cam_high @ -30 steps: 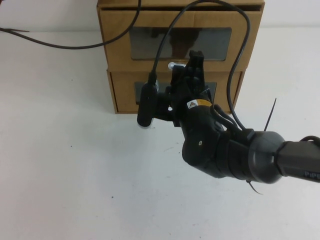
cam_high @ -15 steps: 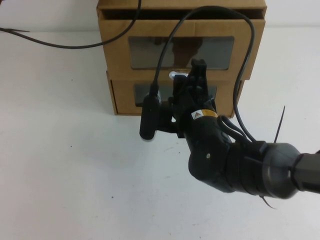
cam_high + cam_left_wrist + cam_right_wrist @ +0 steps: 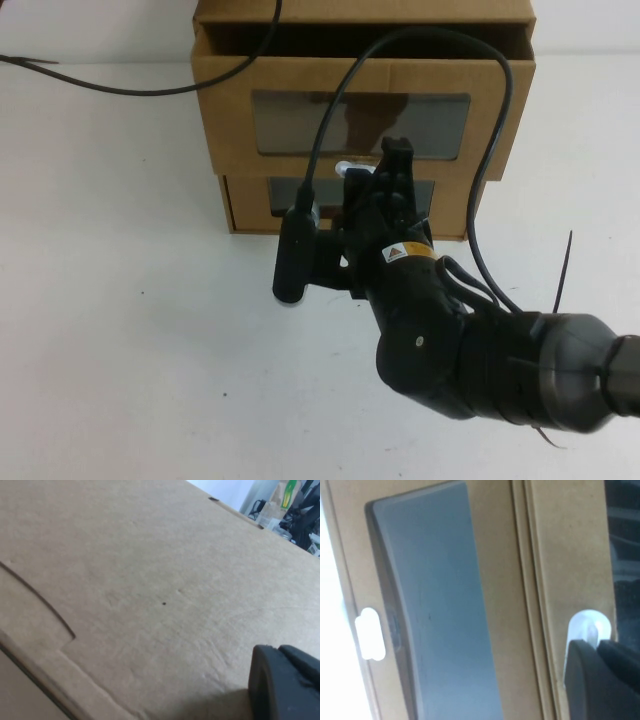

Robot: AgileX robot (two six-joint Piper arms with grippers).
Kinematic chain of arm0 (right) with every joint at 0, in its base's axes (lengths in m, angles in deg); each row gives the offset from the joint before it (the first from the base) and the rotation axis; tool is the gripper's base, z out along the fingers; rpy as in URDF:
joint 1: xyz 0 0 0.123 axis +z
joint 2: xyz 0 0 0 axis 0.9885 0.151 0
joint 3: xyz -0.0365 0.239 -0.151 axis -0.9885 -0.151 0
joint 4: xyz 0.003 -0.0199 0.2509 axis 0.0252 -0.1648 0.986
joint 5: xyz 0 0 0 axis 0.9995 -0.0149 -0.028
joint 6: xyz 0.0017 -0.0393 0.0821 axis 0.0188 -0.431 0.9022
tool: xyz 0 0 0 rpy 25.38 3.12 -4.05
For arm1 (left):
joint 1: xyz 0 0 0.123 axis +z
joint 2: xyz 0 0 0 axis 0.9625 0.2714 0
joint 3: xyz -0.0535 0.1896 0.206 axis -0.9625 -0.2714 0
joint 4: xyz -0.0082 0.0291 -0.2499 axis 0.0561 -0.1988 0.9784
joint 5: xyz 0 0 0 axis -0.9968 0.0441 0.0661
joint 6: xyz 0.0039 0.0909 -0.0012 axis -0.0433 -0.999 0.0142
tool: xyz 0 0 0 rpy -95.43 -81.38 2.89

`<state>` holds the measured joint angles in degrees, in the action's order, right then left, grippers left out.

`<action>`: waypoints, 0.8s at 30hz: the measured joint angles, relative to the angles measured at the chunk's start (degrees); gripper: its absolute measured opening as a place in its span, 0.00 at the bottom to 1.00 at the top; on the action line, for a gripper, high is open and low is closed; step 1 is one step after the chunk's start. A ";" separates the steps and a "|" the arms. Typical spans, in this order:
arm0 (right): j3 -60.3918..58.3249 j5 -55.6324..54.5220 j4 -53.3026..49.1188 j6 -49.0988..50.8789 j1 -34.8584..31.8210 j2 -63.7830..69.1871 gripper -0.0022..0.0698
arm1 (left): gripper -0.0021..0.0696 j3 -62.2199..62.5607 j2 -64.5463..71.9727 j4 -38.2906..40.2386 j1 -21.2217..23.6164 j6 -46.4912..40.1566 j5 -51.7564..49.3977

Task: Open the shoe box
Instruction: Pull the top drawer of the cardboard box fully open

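- Currently, two cardboard shoe boxes are sitting stacked at the far edge of the white table, windowed fronts facing the robot.
- The upper shoe box is standing partly open, its drawer front jutting out past the lower box and a dark gap showing behind its top edge.
- The right gripper is reaching in at the bottom edge of that upper front, fingers closed and pinching the white tab there.
- A second tab is sitting untouched on the lower box.
- A black cable is looping from the right arm across the upper window.
- The left gripper, outside the high view, is lying close against a plain cardboard surface with its fingers closed on nothing.
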<state>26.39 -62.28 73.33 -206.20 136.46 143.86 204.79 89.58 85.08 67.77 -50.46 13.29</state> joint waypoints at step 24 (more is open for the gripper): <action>-5.91 -1.13 9.51 -4.44 5.92 -6.29 0.02 | 0.02 0.22 0.00 -0.42 0.00 2.66 -0.51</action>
<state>20.48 -63.41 82.85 -210.64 142.38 137.57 205.00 89.58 84.66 67.77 -47.80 12.79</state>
